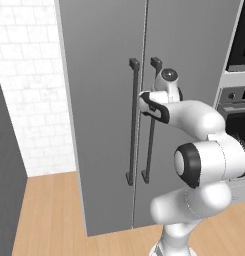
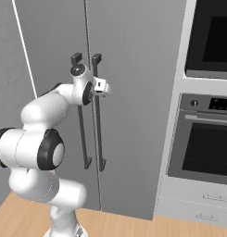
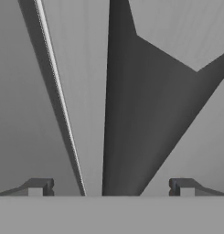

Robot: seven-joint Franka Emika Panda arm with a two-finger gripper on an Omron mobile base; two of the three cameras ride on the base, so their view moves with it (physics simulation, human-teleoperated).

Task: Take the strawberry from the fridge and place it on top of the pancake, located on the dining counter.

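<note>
The fridge [image 1: 104, 125] stands with both grey doors closed, so the strawberry is hidden. Two dark bar handles run down either side of the door seam. My gripper [image 2: 102, 86] is at the upper part of the right handle [image 2: 99, 134], pointing at the door. In the hand view the gripper [image 3: 111, 186] is open, and its fingertips [image 3: 40, 186] stand wide apart with the dark handle bar [image 3: 127, 114] running between them, untouched. The pancake and the dining counter are out of view.
A black-fronted wall oven [image 2: 212, 139] with pale drawers [image 2: 198, 203] beneath it sits directly right of the fridge. A white tiled wall [image 1: 29, 90] and a dark panel [image 1: 4, 175] lie to the left. Wooden floor [image 1: 49, 215] stretches in front.
</note>
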